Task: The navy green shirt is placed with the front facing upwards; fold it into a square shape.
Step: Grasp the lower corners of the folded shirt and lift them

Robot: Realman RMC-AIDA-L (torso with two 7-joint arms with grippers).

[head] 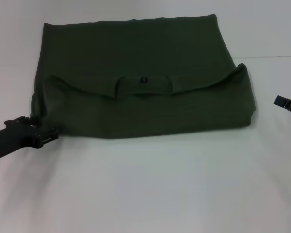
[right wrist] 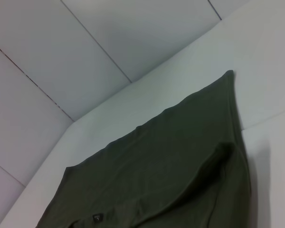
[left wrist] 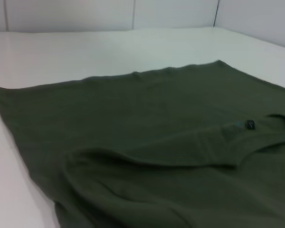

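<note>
The navy green shirt (head: 140, 77) lies folded on the white table (head: 150, 184), its near half doubled over so the ribbed collar and small black neck tag (head: 143, 79) face up at mid-width. No lettering shows. In the left wrist view the shirt (left wrist: 147, 142) fills much of the frame, tag (left wrist: 249, 124) at one side. The right wrist view shows the shirt (right wrist: 171, 171) with a raised folded corner. My left gripper (head: 47, 137) sits at the shirt's near left corner, touching or just off the cloth. My right gripper (head: 287, 104) hovers off the shirt's right edge, apart from it.
White walls (right wrist: 85, 57) rise behind the table's far edge, well beyond the shirt's back hem. Bare table surface stretches in front of the shirt and on both sides.
</note>
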